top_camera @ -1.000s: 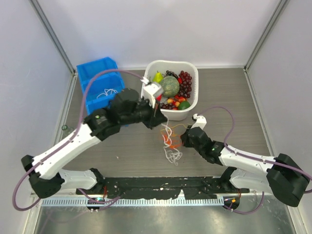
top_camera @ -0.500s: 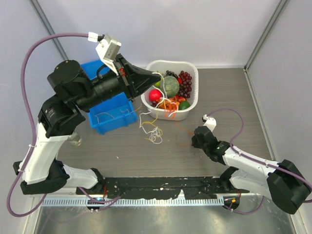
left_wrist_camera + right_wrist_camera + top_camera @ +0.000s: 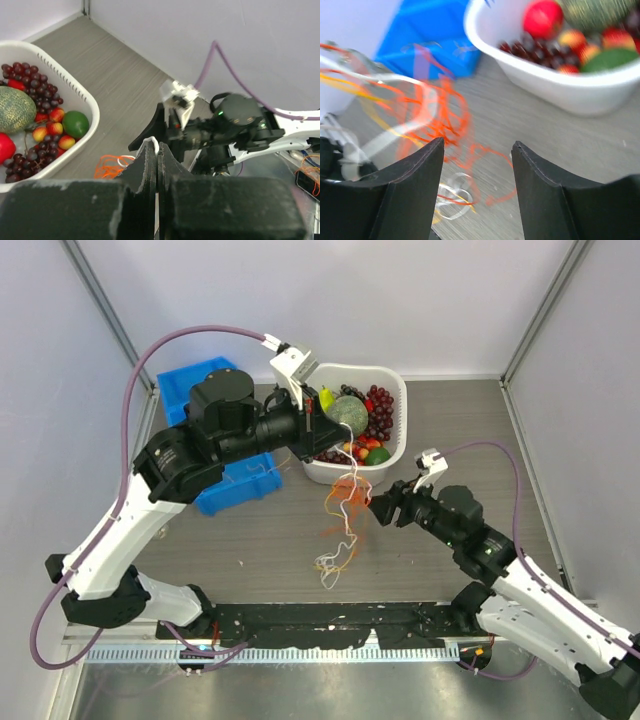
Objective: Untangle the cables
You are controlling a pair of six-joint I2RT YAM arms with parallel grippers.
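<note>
In the top external view, the left gripper [image 3: 322, 433] is seen raised above the table [image 3: 250, 530], just in front of the left wall of a white basket [image 3: 400, 430] filled with fruit. The cables [image 3: 343, 510] are seen hanging from it as one tangled strand of white, orange-red and yellow-orange loops, running down over the table in front of the basket. Whether the lowest loops touch the surface cannot be told. The right gripper [image 3: 379, 508] is held just to the right of the strand, pointing at it, and a blue bin [image 3: 215, 495] is partly hidden behind the left arm. In the left wrist view, the left gripper [image 3: 156, 150] is shown with its fingers pressed together, and a thin white cable [image 3: 150, 142] is pinched at their tips. Orange-red loops [image 3: 107, 164] are seen below, hanging over the grey table [image 3: 115, 75], beside the basket [image 3: 92, 107], in which a melon [image 3: 15, 107], a lime [image 3: 76, 124] and dark grapes [image 3: 27, 72] are held. The right arm [image 3: 235, 122] is seen from the side beyond the fingertips. In the right wrist view, the right gripper [image 3: 477, 165] is shown with its fingers [image 3: 415, 175] spread apart and nothing between them. The cables [image 3: 445, 115] are seen blurred just ahead of the fingers and to the left, orange-red strands over white loops, with the basket [image 3: 560, 92] and the blue bin [image 3: 430, 45] beyond.
</note>
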